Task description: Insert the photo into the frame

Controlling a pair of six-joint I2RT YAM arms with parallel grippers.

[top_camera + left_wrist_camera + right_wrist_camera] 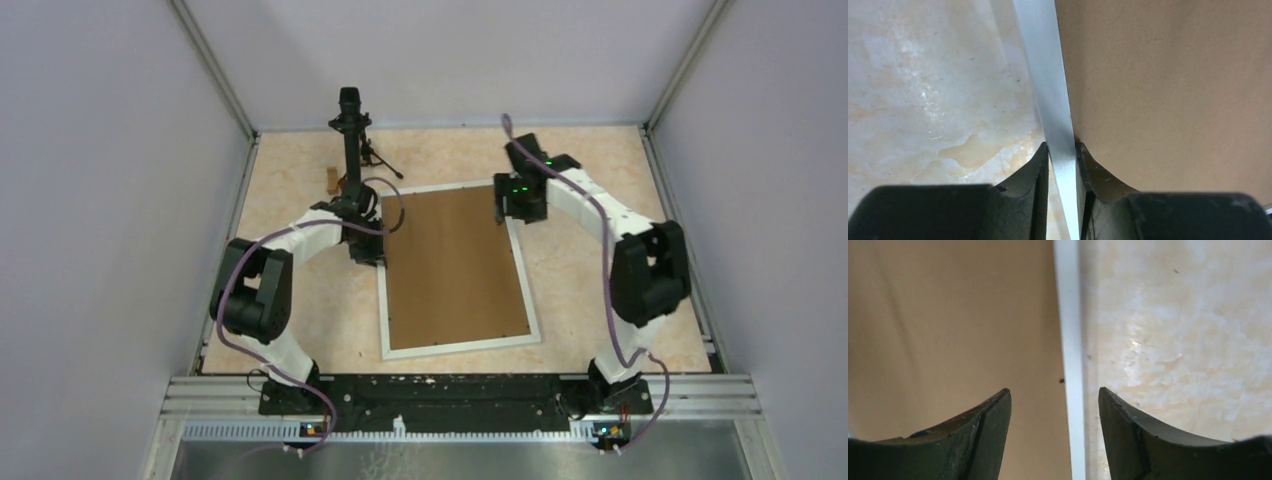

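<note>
The frame point(460, 346) is showing plain white rails, gleaming silvery in the left wrist view. The sheet point(455, 265) inside it is appearing flat cardboard brown, faintly speckled. The bench point(600, 170) is displaying cream marbling with orange-tan veins. The left gripper point(1062, 150) and right gripper point(1054, 395) are looking matte black, scuffed pale; the left arm point(305, 232) and right arm point(590, 200) are wearing white and black.
</note>
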